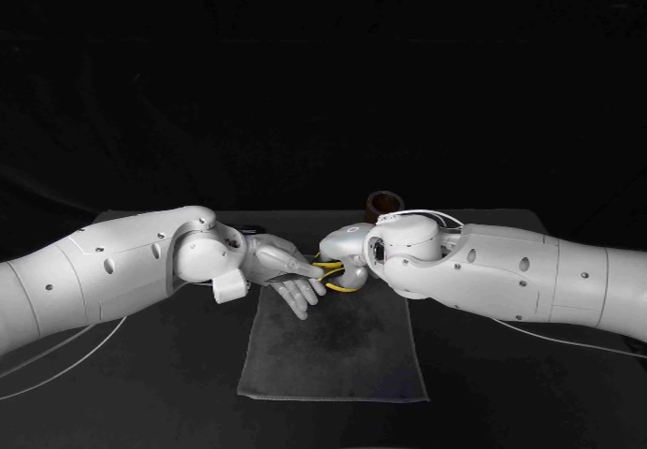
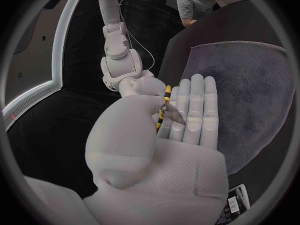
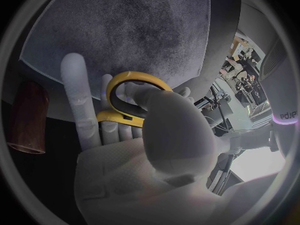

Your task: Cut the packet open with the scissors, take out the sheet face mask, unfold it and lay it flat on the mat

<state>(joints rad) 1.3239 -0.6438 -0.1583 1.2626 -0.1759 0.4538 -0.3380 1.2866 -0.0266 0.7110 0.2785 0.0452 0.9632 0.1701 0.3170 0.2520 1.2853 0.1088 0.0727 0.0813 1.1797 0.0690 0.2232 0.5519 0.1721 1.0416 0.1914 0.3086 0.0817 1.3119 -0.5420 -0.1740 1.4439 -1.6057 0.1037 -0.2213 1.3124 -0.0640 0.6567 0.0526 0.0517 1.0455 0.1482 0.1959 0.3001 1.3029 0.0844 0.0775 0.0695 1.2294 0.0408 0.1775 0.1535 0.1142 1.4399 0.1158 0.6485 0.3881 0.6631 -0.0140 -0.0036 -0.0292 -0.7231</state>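
Scissors point(image 3: 114, 117) at frame centre, above the mat's point(image 1: 337, 355) top edge. Yellow loop hooked on right robot hand point(image 1: 348, 245), gripped. Blade resting against left robot hand point(image 1: 286, 273), fingers straight and apart, the blade between them and the thumb. Barcoded packet point(image 2: 235, 201) flat on table point(image 1: 539, 402) just beside the mat, under left wrist; cannot tell if cut. Looks early: scissors in hand only; cut, extraction, unfolding and lay-flat all left. Working room over mat's lower half. Brown object point(image 1: 386, 202) upper centre, close behind right wrist; mind it on swings.

No lettering reads clearly; a barcode label point(image 2: 234, 203) shows, digits illegible
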